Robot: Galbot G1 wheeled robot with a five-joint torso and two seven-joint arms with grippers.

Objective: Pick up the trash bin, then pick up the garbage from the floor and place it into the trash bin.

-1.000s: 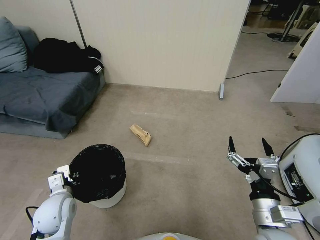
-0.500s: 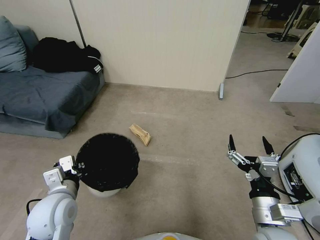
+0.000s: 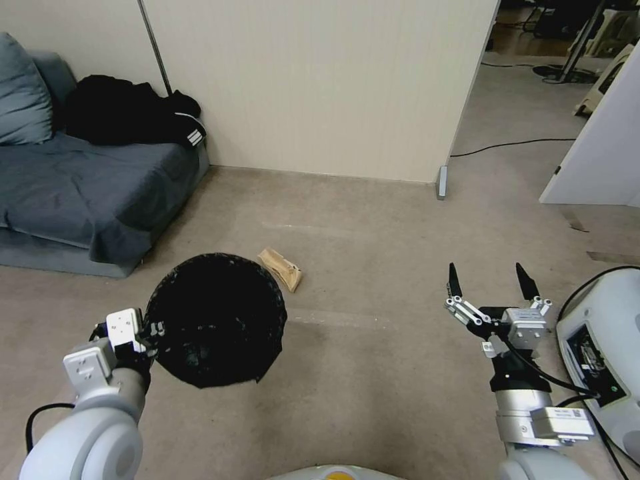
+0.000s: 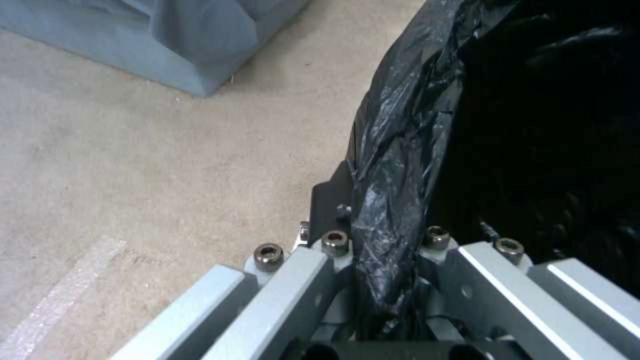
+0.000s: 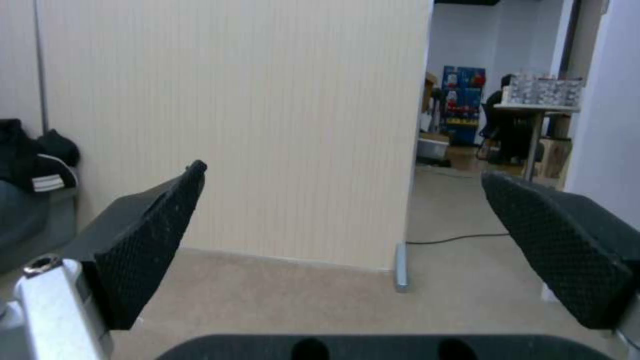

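The trash bin (image 3: 217,320), lined with a crinkly black bag, hangs above the carpet at lower left, its mouth tipped toward me. My left gripper (image 3: 148,331) is shut on its rim; in the left wrist view the bag-covered rim of the trash bin (image 4: 393,165) runs between the fingers (image 4: 330,200). The garbage, a crumpled tan paper (image 3: 281,269), lies on the floor just past the bin's far edge. My right gripper (image 3: 490,283) hovers open at lower right, well to the right of the paper, with nothing between its fingers (image 5: 150,235).
A grey sofa (image 3: 80,193) with a black garment (image 3: 127,110) stands at the left. A beige partition wall (image 3: 320,87) closes the back, with a doorway and a floor cable (image 3: 513,145) to its right. A white machine (image 3: 600,333) sits at far right.
The left arm has lifted the trash bin off the floor and tipped its mouth toward me. The right gripper has risen slightly, staying open. The paper has not moved.
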